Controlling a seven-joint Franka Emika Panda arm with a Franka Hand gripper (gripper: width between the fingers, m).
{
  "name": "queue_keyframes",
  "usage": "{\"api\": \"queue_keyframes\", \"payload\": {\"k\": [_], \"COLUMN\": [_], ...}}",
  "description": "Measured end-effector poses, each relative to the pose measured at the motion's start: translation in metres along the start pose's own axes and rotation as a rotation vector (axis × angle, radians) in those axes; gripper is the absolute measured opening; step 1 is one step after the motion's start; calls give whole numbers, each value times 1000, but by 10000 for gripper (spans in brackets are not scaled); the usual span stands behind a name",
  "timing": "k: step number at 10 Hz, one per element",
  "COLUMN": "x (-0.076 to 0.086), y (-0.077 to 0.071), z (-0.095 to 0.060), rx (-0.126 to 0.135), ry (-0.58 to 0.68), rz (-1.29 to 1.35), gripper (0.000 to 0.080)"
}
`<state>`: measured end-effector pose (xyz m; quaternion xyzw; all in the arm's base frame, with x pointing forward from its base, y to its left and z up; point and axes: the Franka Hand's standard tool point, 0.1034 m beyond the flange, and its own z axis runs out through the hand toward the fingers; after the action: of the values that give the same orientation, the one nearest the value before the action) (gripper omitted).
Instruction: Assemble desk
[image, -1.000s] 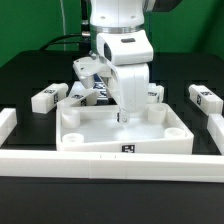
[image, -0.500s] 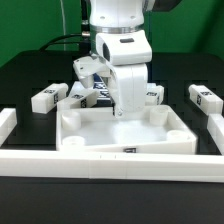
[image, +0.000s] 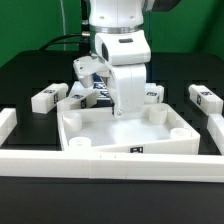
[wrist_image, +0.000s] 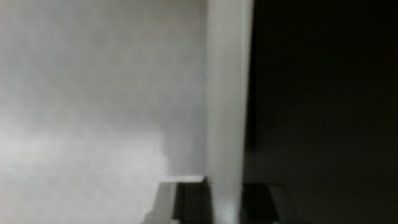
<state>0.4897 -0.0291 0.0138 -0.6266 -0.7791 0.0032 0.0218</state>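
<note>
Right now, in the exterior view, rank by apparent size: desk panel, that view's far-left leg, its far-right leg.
Largest: desk panel.
Then far-left leg and far-right leg: they look alike, so not ranked.

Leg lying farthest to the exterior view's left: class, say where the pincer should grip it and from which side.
Grip the leg at mid-length, across its two long sides, coming straight down. It lies flat on the table, both sides seemingly free, and its square section looks narrow.
</note>
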Motion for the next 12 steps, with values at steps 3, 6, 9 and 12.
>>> {"api": "queue_keyframes", "payload": {"k": [3,6,9,12], "x": [22,40,58,60], "y": [7,16,30,36], "z": [0,1,0,0], "rx": [-9,-13,-22,-24], "ry": [7,14,21,20], "rz": [137,207,277,291], "gripper": [57,57,57,157]}}
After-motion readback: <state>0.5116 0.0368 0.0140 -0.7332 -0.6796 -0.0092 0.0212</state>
